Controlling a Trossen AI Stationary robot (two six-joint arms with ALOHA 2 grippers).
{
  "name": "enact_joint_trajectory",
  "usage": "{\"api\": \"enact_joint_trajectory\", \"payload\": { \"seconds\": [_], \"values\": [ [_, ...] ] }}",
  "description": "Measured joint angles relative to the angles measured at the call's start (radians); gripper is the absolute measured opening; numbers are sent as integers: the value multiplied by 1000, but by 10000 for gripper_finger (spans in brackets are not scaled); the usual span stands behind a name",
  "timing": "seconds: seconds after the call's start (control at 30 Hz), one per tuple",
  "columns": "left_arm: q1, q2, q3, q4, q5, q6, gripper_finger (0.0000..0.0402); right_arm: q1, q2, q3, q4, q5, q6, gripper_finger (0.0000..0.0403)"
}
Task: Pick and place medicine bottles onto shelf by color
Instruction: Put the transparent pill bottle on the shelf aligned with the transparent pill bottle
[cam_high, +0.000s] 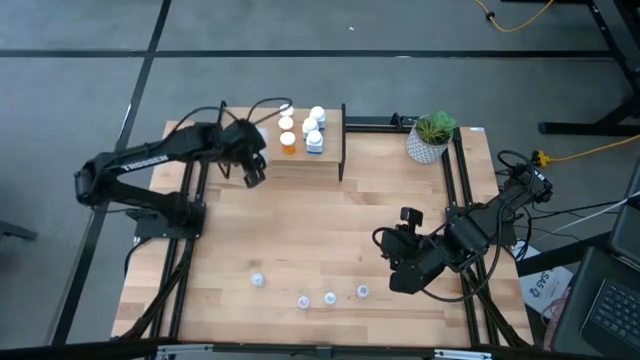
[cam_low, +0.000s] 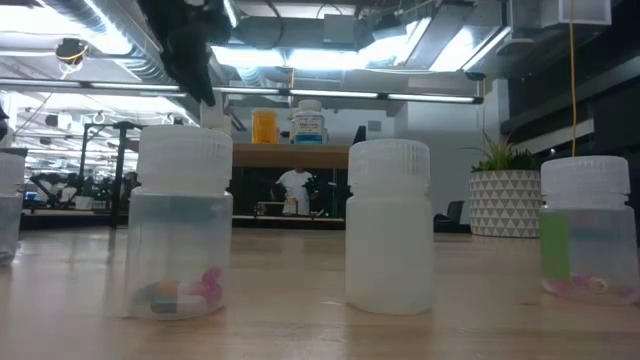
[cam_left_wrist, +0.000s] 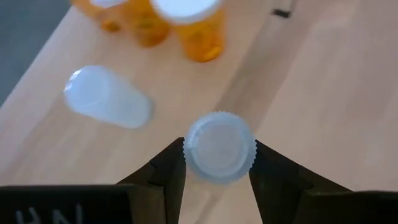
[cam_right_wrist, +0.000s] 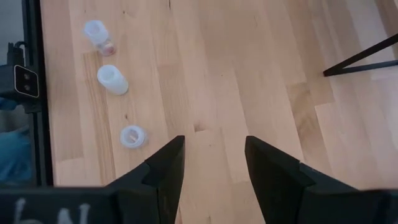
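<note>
Wooden table (cam_high: 320, 230): 4 vials (cam_high: 310, 293); person (cam_low: 295, 190) behind.

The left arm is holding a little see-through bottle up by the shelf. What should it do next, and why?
Probably lower the bottle onto the shelf and let go. The left tool grips its ribbed cap on both sides, above bare wood beside another pale bottle and apart from the orange bottles. That spot looks free. The right tool waits open over the table.
</note>
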Motion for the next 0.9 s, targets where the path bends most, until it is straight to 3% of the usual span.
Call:
{"api": "enact_joint_trajectory", "payload": {
  "seconds": [0.5,0.9],
  "values": [
    [239,65,0,119,68,142,146,0,0,0,-3,-1,0,171],
    [323,65,0,193,119,181,146,0,0,0,-3,-1,3,171]
  ]
}}
